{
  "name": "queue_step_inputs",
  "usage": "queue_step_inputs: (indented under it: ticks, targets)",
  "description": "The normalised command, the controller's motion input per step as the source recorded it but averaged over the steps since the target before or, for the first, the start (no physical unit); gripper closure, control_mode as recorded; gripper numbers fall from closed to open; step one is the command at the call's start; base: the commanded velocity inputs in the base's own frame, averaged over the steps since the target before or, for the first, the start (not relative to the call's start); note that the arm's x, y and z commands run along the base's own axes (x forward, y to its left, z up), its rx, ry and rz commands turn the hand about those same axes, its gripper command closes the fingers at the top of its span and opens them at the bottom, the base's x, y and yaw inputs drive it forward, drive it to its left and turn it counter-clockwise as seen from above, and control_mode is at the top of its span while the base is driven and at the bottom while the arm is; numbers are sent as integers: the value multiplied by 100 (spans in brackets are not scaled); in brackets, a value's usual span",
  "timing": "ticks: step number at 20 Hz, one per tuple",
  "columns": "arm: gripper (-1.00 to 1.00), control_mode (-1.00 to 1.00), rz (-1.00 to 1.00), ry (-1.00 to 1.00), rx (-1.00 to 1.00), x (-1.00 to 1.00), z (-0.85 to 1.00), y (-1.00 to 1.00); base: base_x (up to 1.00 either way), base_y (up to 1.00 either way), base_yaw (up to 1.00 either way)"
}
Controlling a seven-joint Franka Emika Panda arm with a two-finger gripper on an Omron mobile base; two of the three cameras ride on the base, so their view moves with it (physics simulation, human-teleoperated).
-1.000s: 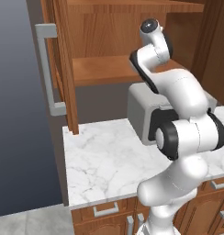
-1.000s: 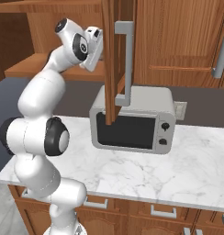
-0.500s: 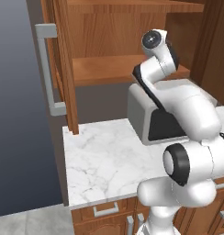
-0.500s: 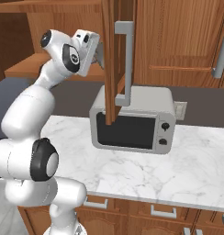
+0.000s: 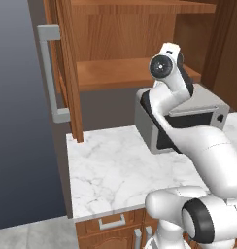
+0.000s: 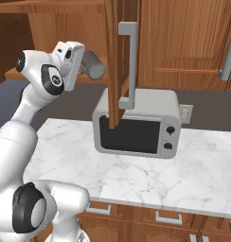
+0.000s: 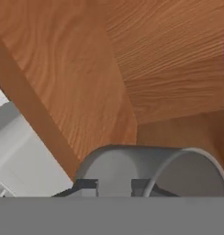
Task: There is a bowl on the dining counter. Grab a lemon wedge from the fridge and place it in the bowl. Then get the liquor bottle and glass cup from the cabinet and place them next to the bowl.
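The glass cup (image 6: pixel 94 67) is a grey see-through cylinder lying sideways in my gripper (image 6: pixel 83 65), just in front of the open cabinet's lower shelf (image 5: pixel 121 73). Close up in the hand view, the cup (image 7: pixel 148 167) lies across the fingertips and my gripper (image 7: pixel 114 186) is shut on it. From the left base view, my wrist (image 5: pixel 165 62) hides the jaws and hangs above the microwave. The bowl, lemon wedge, liquor bottle and dining counter are out of view.
A silver microwave (image 6: pixel 136 126) stands on the white marble counter (image 5: pixel 115 170) under the cabinet. The open cabinet door (image 6: pixel 118 61) with its grey handle (image 6: pixel 129 66) juts out right of my hand. A tall grey panel (image 5: pixel 18 126) borders the counter's left.
The hand has drawn back out of the cabinet and come down toward the microwave. The jaws have narrowed on the cup, which now sticks out beside the hand.
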Motion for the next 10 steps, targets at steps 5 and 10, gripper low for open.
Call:
queue_step_inputs:
  ticks: [5,10]
  targets:
    - [100,-100,-1,-1,12,-94,28,3,0,0,0]
    - [100,-100,-4,0,11,-79,21,2,0,0,0]
